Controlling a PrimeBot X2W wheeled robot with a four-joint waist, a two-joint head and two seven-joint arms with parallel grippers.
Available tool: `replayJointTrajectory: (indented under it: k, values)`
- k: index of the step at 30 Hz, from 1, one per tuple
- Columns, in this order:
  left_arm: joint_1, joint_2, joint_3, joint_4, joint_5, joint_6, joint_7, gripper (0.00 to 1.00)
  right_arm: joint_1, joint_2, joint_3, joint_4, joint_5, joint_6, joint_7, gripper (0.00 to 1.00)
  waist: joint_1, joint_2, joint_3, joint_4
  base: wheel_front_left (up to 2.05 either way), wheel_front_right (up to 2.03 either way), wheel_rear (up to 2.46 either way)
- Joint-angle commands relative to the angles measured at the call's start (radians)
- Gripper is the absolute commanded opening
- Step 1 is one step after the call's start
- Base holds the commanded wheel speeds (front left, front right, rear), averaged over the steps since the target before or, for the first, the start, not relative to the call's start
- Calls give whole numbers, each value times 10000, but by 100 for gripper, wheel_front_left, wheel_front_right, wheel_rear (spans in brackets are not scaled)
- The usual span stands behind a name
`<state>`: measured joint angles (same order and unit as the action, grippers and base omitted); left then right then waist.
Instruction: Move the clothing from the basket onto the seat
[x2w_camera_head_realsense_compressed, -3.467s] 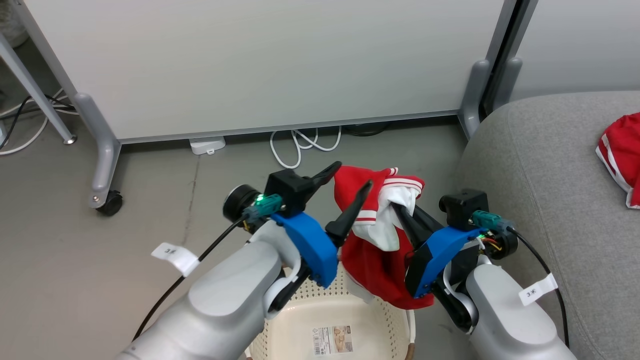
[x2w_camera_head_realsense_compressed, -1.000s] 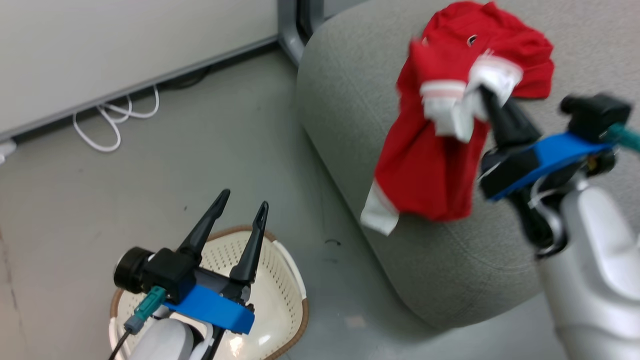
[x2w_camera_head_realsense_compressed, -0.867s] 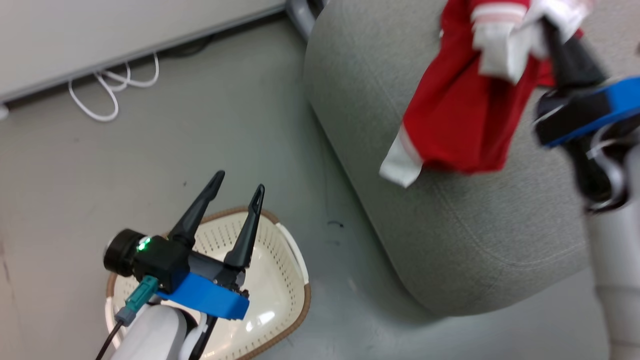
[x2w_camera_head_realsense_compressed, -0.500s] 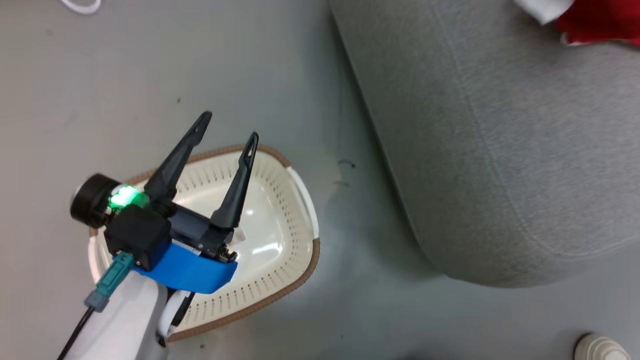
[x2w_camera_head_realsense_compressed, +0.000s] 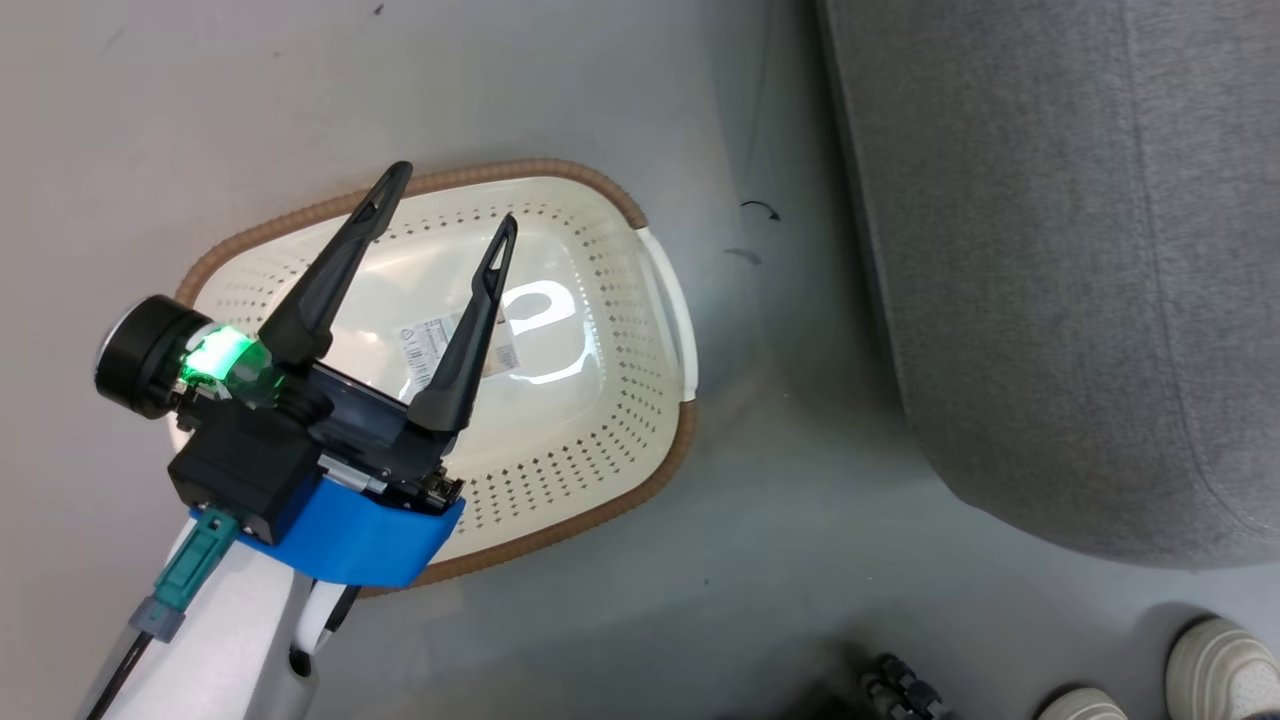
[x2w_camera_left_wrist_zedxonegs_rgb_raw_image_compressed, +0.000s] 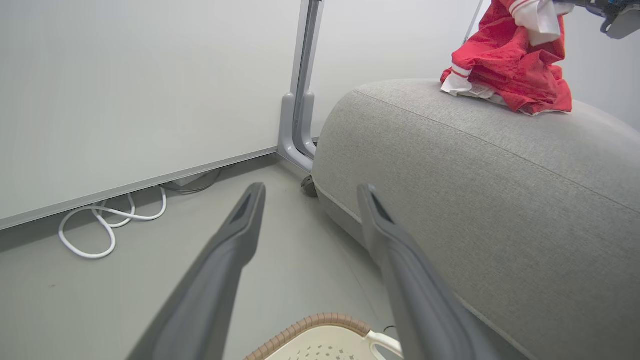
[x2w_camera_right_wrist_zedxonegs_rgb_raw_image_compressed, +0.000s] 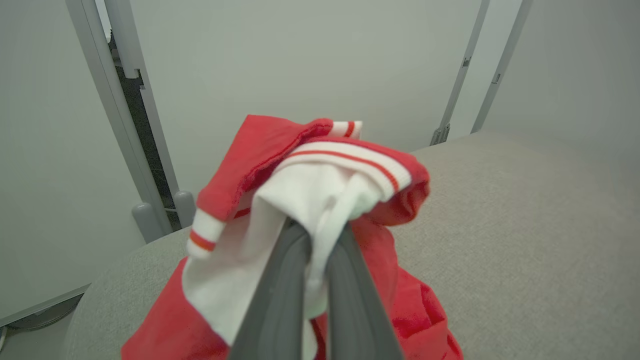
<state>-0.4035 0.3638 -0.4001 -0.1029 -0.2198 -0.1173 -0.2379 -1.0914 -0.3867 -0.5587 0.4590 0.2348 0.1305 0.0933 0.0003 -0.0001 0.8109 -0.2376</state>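
The cream perforated basket (x2w_camera_head_realsense_compressed: 655, 275) stands on the floor with only a label sticker inside. My left gripper (x2w_camera_head_realsense_compressed: 453, 196) hovers over it, open and holding nothing. In the left wrist view its fingers (x2w_camera_left_wrist_zedxonegs_rgb_raw_image_compressed: 235, 240) point past the basket rim (x2w_camera_left_wrist_zedxonegs_rgb_raw_image_compressed: 320, 320) toward the grey seat (x2w_camera_left_wrist_zedxonegs_rgb_raw_image_compressed: 475, 175). Red and white clothing (x2w_camera_left_wrist_zedxonegs_rgb_raw_image_compressed: 510, 75) hangs at the seat's top, its lower folds resting on the cushion. My right gripper (x2w_camera_right_wrist_zedxonegs_rgb_raw_image_compressed: 320, 230) is shut on the clothing (x2w_camera_right_wrist_zedxonegs_rgb_raw_image_compressed: 320, 185) by its white trim, above the seat (x2w_camera_right_wrist_zedxonegs_rgb_raw_image_compressed: 525, 225).
The seat (x2w_camera_head_realsense_compressed: 1050, 250) rises right beside the basket. A white panel wall with a grey leg (x2w_camera_left_wrist_zedxonegs_rgb_raw_image_compressed: 300, 125) stands behind, with a white cable (x2w_camera_left_wrist_zedxonegs_rgb_raw_image_compressed: 110, 225) looped on the floor. A person's pale shoes (x2w_camera_head_realsense_compressed: 1210, 655) show near the seat's corner.
The head camera has swung down onto the basket. My right gripper has carried the clothing from above the basket over onto the seat. The left gripper has stayed open above the basket.
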Motion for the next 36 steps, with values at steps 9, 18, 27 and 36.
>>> replayJointTrajectory:
  k: [9, 18, 27, 36]
  values:
    - [-79, -98, -91, 237, -82, 98, -110, 100, 401, 128, -275, 1959, -1159, 5, -166, 29, -3, 1, -342, 401, 0, 0, 0]
    - [-35, -673, -396, 1161, -340, 28, -248, 100, 976, -89, 121, 2410, -1123, 4, -379, 100, -3, 1, -2009, 864, 0, 0, 0]
    - [688, -1295, -167, 2285, -821, -9, -281, 100, 2657, 597, 623, 1952, -1185, 4, -807, 100, -3, 1, -4113, 1236, 0, 0, 0]
    - [1792, -1834, 378, 3475, -1128, -49, -284, 100, 5790, 1788, 1509, 358, -1361, 5, -1342, 100, -3, 1, -6290, 1824, 0, 0, 0]
